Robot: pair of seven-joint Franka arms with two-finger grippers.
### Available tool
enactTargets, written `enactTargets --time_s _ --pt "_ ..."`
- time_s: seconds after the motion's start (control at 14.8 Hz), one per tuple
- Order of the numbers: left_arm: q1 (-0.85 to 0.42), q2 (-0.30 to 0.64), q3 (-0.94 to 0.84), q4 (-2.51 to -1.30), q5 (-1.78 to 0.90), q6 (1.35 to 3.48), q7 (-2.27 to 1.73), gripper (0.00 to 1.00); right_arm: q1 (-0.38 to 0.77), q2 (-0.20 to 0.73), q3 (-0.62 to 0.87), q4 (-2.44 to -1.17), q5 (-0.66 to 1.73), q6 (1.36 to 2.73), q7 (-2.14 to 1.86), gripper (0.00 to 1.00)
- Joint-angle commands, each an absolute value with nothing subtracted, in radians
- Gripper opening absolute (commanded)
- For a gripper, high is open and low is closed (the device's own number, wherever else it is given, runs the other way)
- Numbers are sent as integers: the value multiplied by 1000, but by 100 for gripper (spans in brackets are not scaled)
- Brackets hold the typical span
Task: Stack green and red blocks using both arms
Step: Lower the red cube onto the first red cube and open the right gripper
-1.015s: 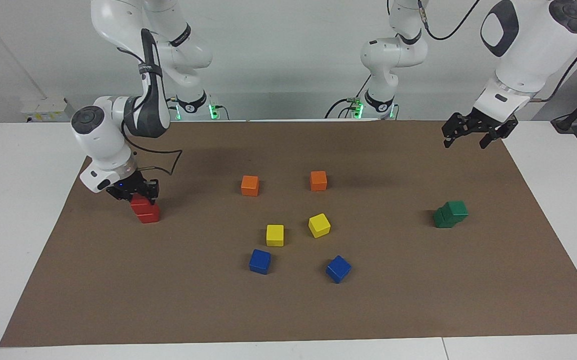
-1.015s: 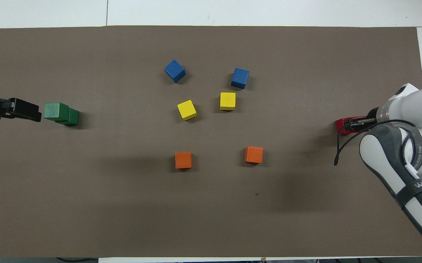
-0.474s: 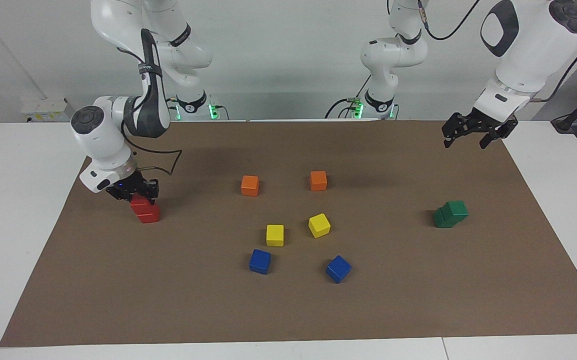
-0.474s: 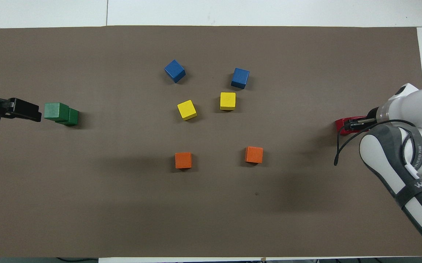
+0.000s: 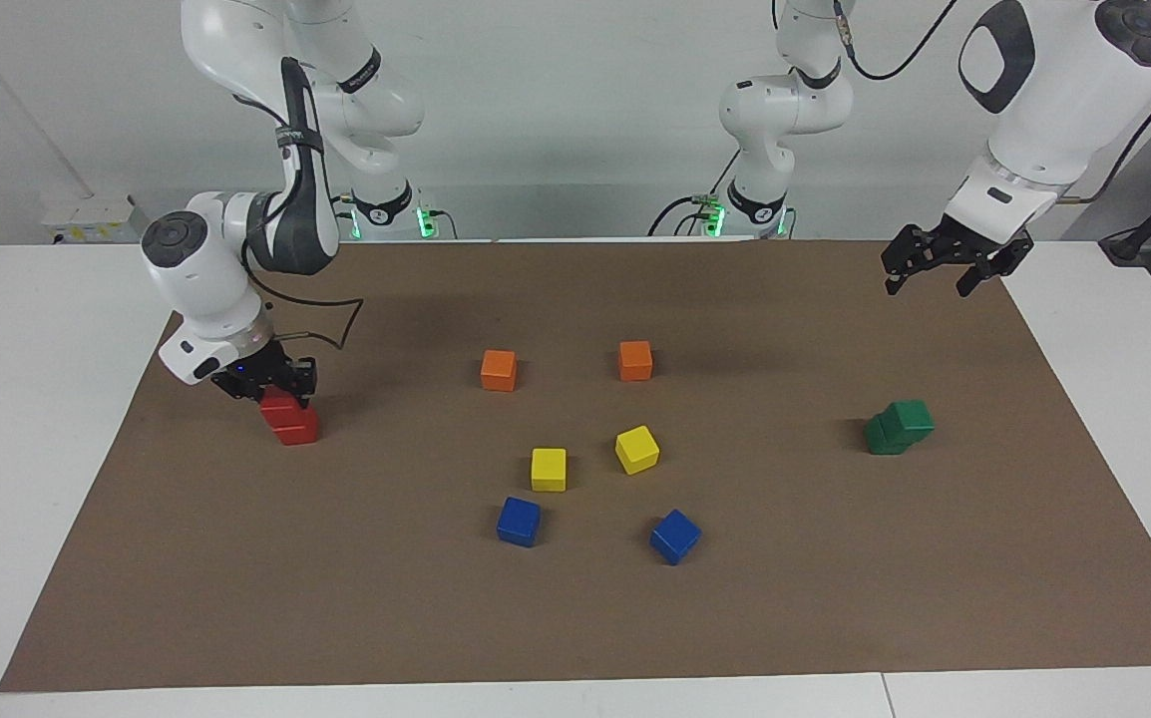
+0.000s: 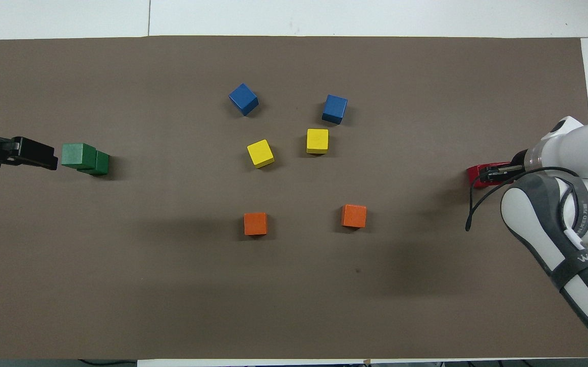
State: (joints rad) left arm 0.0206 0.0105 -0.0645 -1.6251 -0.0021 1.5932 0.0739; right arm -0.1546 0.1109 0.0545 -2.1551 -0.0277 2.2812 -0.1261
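Right hand (image 5: pixel 274 391): we see it low at the right arm's end of the mat, clenched on the upper red block (image 5: pixel 280 406), which sits on the lower red block (image 5: pixel 296 429).
Red blocks: we count two, stacked, the upper one shifted a little toward the robots on the lower one. In the overhead view only a red edge (image 6: pixel 473 175) shows past the hand (image 6: pixel 498 172).
Left hand (image 5: pixel 947 264): we see it raised over the mat's edge at the left arm's end, fingers spread wide, grasping nothing. The left arm waits there. In the overhead view the hand (image 6: pixel 29 154) seems just beside the green blocks, but the facing view shows it well above them.
Green blocks: we see the upper one (image 5: pixel 908 420) resting on the lower one (image 5: pixel 881 436), offset so that part of the lower one's top shows. From overhead, the upper (image 6: pixel 78 156) overlaps the lower (image 6: pixel 100 164).
Other cubes: in the middle of the mat we see two orange (image 5: pixel 499 370) (image 5: pixel 635 360) nearest the robots, then two yellow (image 5: pixel 549 469) (image 5: pixel 637 449), then two blue (image 5: pixel 519 522) (image 5: pixel 675 537), all apart from one another.
Mat (image 5: pixel 436 618): brown, spread on the white tabletop (image 5: pixel 27 419).
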Motion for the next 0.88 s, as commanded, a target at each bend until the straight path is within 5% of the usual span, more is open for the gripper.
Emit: enactTargets --time_s 0.0,0.2,0.81 --pt "20 5 -61 -1614 2 1572 64 100 -164 121 61 -2163 -11 2304 -156 73" --pt "20 5 -61 -1614 3 1572 64 100 -164 121 61 -2163 -11 2304 -156 92" --pt "20 5 -61 -1614 3 1572 64 100 -163 121 63 -2022 -11 2192 -120 100"
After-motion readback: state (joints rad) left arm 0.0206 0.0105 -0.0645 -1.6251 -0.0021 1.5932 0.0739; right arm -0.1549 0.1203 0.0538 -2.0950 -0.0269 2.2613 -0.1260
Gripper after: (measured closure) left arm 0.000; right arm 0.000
